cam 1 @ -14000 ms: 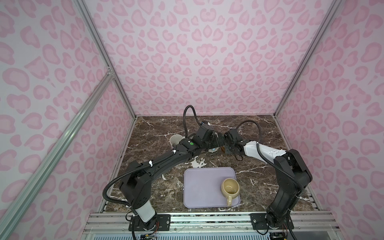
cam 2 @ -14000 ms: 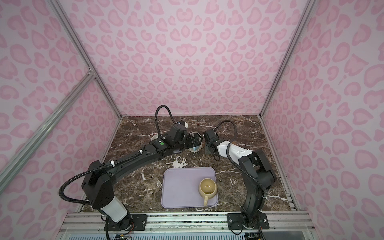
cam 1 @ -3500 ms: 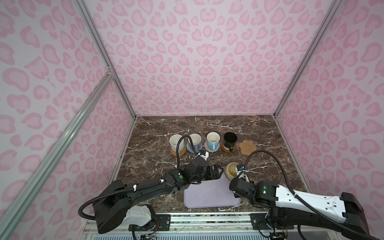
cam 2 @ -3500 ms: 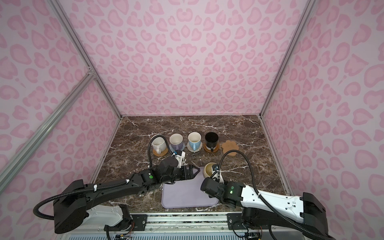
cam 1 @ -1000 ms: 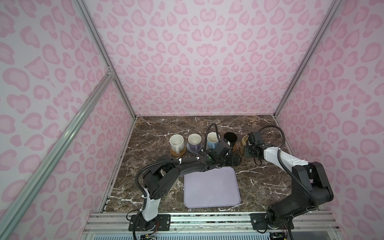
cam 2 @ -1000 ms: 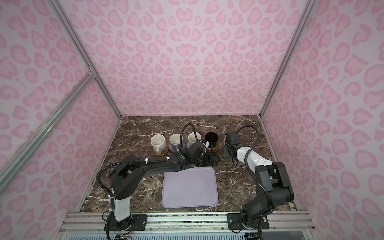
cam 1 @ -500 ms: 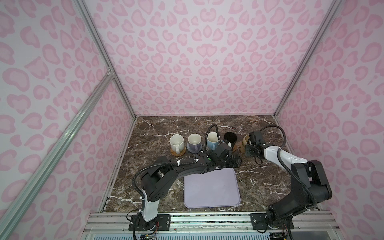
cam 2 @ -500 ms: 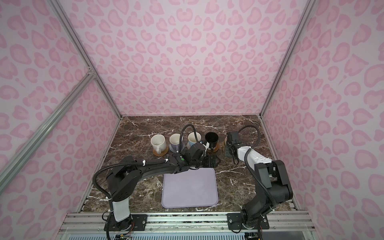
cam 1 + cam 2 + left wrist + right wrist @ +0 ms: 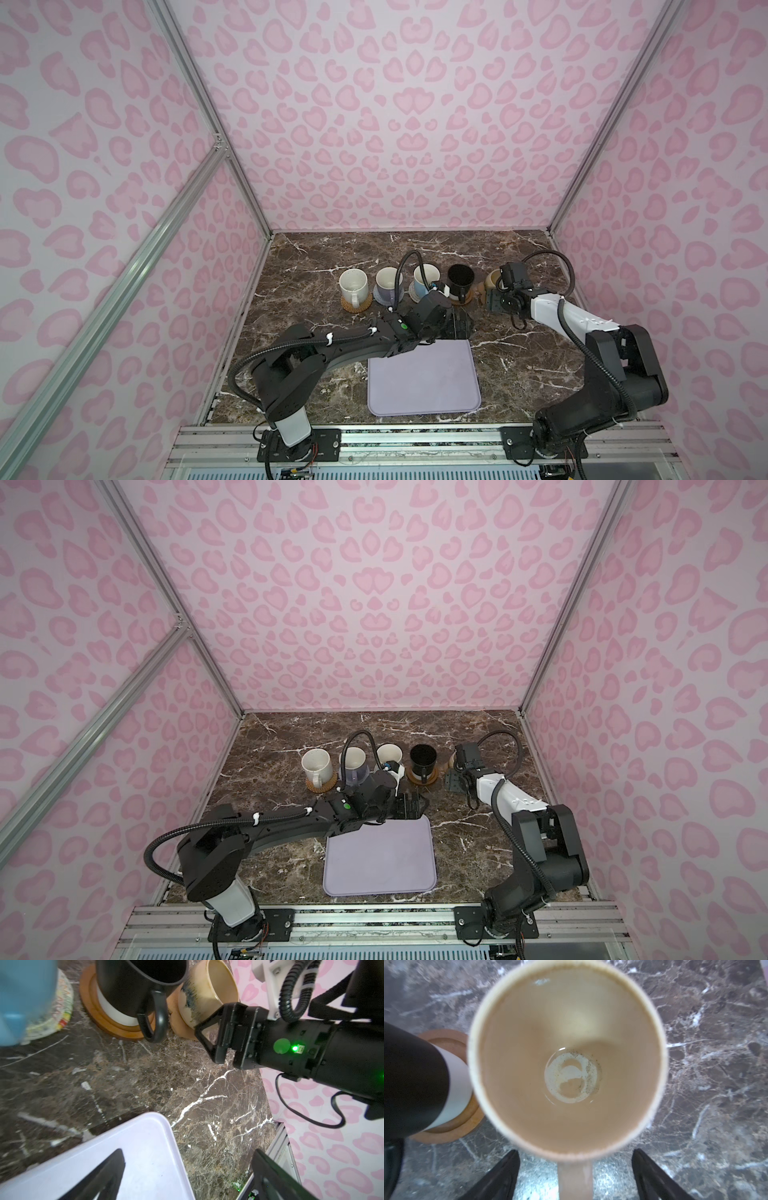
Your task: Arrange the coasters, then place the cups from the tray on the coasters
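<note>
Five cups (image 9: 353,284) in row, each on coaster (image 9: 360,306); tray (image 9: 424,378) in front.

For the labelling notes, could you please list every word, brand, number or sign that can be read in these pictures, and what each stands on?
No words, brands or numbers can be read in any view.
The black cup, the beige cup and the tray show no lettering.
The cream coaster shows only coloured zigzags.
The right arm shows a plain green dot and a lit green lamp, no text.
</note>
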You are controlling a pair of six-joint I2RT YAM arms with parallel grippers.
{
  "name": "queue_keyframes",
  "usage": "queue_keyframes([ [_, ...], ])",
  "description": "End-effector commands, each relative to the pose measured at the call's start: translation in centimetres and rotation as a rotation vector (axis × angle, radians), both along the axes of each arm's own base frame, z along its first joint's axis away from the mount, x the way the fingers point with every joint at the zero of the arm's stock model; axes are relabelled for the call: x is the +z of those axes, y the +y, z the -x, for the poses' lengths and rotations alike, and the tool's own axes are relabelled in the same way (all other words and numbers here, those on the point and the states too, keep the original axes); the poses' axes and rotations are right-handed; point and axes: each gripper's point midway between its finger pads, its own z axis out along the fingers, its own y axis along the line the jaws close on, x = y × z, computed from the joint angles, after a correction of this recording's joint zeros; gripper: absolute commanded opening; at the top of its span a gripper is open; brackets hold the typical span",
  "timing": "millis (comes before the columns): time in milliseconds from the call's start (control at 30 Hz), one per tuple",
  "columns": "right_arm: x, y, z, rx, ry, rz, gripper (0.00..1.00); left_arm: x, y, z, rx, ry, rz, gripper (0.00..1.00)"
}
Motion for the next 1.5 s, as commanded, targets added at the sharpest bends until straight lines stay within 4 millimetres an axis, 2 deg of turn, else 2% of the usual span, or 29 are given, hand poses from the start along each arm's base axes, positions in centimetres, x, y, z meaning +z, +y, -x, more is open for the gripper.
queue_keyframes([
  [0,0.8,0.0,0.5,-0.004,-0.024,-0.01,0.98,0.8,2.9,-0.5,0.08,-0.071,-0.046,0.97],
  [233,3.6,-0.4,1.9,-0.023,-0.107,-0.02,0.98,4.2,9.1,-0.1,0.186,-0.219,-0.106,0.97],
  [367,6.0,-0.6,2.9,-0.025,-0.171,-0.015,0.98,6.0,14.2,0.0,0.278,-0.29,-0.117,0.97],
  [500,8.4,0.1,4.2,0.028,-0.251,-0.048,0.98,7.6,19.8,-0.4,0.387,-0.375,-0.17,0.97],
  [600,9.7,0.5,4.5,0.047,-0.337,-0.081,0.98,9.4,24.6,-0.9,0.536,-0.461,-0.253,0.96],
  [633,10.0,0.5,4.5,0.042,-0.371,-0.087,0.98,10.0,25.8,-1.1,0.564,-0.509,-0.29,0.96],
  [733,10.6,0.5,4.2,0.044,-0.445,-0.093,0.97,11.6,27.6,-1.7,0.587,-0.647,-0.365,0.96],
  [767,10.7,0.2,4.0,0.03,-0.455,-0.08,0.96,11.9,28.3,-1.9,0.613,-0.691,-0.391,0.97],
  [867,10.1,-1.6,3.5,-0.036,-0.462,0.002,0.92,12.4,32.1,-2.3,0.762,-0.768,-0.515,1.0],
  [967,9.3,-2.6,3.2,-0.023,-0.47,0.089,0.91,11.9,35.1,-2.8,0.84,-0.779,-0.569,0.97],
  [1133,8.7,-3.3,3.3,-0.013,-0.601,0.138,0.9,10.2,38.9,-3.6,0.955,-0.746,-0.646,0.95],
  [1267,8.0,-4.6,3.2,-0.029,-0.644,0.206,0.93,8.9,41.0,-4.6,1.011,-0.725,-0.679,0.95],
  [1367,7.1,-6.0,3.1,-0.064,-0.648,0.225,0.94,6.3,42.8,-5.6,1.04,-0.658,-0.658,0.96],
  [1467,7.0,-6.4,3.3,-0.087,-0.723,0.194,0.94,5.1,43.5,-6.0,1.018,-0.692,-0.606,0.95],
])
